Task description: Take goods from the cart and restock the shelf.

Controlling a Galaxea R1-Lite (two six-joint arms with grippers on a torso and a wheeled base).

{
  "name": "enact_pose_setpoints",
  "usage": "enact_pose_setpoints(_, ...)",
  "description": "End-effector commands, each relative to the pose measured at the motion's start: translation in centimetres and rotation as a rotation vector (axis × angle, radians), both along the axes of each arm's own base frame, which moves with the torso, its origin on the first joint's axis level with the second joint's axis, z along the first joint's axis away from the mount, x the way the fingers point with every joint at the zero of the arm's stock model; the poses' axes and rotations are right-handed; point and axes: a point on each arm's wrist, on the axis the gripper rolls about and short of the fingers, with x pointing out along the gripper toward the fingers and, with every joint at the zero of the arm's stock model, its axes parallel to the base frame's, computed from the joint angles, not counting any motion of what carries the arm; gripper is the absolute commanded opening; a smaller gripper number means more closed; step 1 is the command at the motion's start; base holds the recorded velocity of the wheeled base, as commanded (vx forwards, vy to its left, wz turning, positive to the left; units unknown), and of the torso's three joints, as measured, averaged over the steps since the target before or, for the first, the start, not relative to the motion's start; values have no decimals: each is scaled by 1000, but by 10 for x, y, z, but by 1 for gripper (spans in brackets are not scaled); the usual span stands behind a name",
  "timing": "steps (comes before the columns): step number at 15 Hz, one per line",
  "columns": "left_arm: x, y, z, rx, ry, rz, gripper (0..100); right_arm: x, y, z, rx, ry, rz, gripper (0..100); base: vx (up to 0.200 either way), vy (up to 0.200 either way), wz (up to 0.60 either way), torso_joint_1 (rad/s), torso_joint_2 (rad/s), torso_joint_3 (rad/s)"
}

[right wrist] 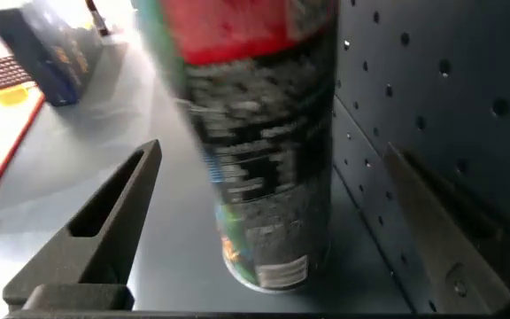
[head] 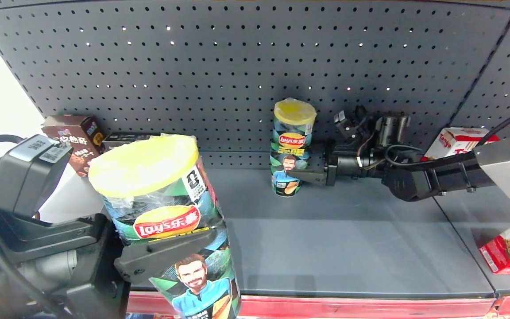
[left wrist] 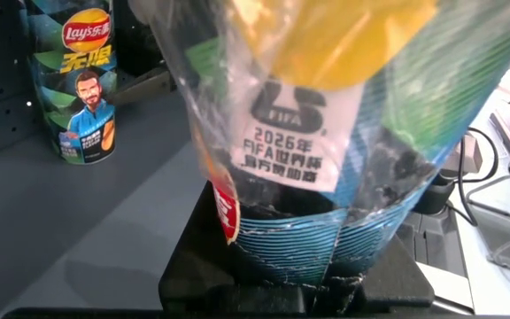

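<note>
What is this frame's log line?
left gripper: shut on held can | right gripper: open around shelf can | shelf can: upright on shelf

Teal-green can (head: pixel 171 212) (yellow lid (head: pixel 144 164)), grey shelf (head: pixel 348 230).

Head camera overlooks shelf (head: pixel 348 235); all 3 views share the standing can (head: pixel 290 150).

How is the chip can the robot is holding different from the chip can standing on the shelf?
The held can leans, clamped in the left gripper; the shelf can stands upright on the shelf by the pegboard. The fingers of the right gripper sit open either side of the shelf can, while the held can is squeezed tight. Both have yellow lids and the same wrapper.
</note>
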Motion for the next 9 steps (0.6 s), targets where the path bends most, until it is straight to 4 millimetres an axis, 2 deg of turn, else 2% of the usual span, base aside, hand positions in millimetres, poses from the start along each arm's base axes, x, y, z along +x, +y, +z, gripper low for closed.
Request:
enact_pose_setpoints(1, 0, 0, -1, 1, 3, 0, 0, 6, 9, -7, -2, 3, 9, 100, 0, 0, 0, 0, 0, 0)
enact_pose_setpoints(5, 0, 0, -3, 5, 10, 2, 0, 12, 19, -12, 0, -8, -4, 100, 0, 0, 0, 0, 0, 0)
enact_pose_setpoints(6, -1, 1, -4, 8, 15, 2, 0, 12, 20, -13, 4, -13, 0, 0, 0, 0, 0, 0, 0, 0)
enact_pose_setpoints(9, -2, 2, -7, 12, 22, 3, 0, 12, 18, -9, 7, -19, -9, 0, 0, 0, 0, 0, 0, 0)
